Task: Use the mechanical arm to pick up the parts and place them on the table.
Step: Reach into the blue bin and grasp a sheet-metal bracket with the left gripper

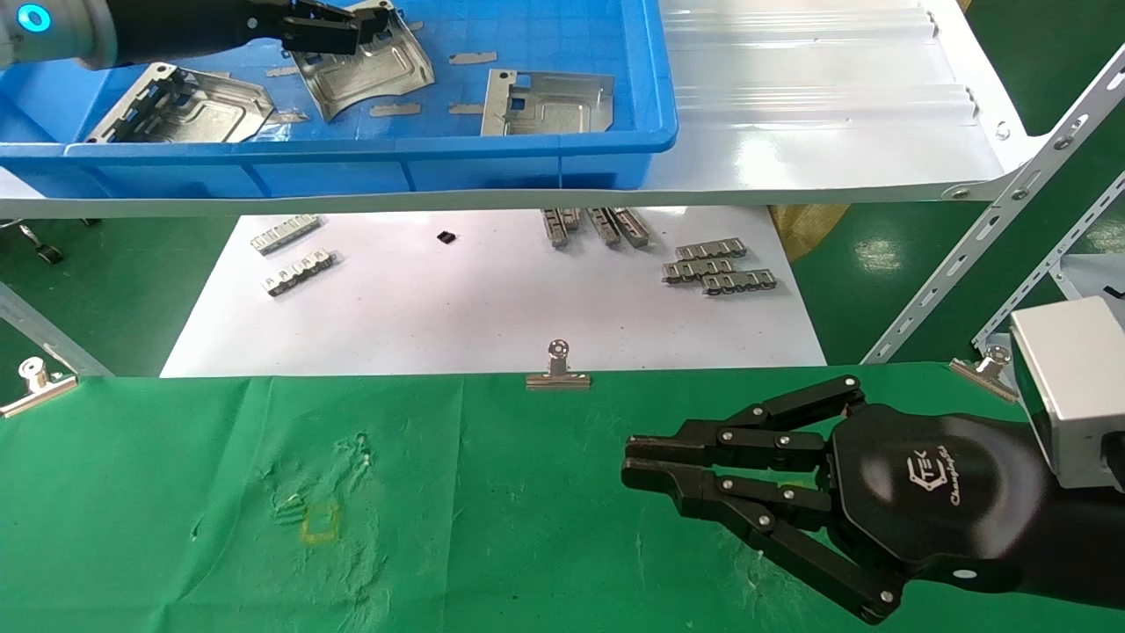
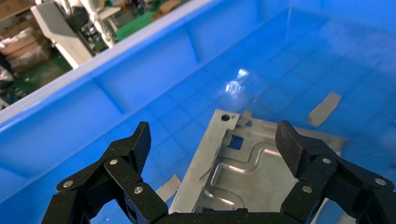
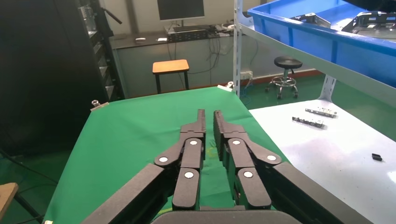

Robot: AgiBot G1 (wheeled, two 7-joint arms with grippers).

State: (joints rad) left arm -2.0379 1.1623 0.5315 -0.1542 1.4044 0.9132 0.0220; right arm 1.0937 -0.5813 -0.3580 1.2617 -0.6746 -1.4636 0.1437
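Three silver plates lie in the blue bin: one on the left, one in the middle, one on the right. My left gripper is open inside the bin, right over the middle plate. In the left wrist view this gripper has its fingertips spread wide on either side of that plate, not closed on it. My right gripper is shut and empty, high over the green table at the right. It also shows in the right wrist view.
The bin stands on a glossy white shelf. Slanted metal braces hold the shelf at the right. Below lies a white sheet with toothed metal strips. Binder clips grip the cloth's far edge. A yellow square marks the cloth.
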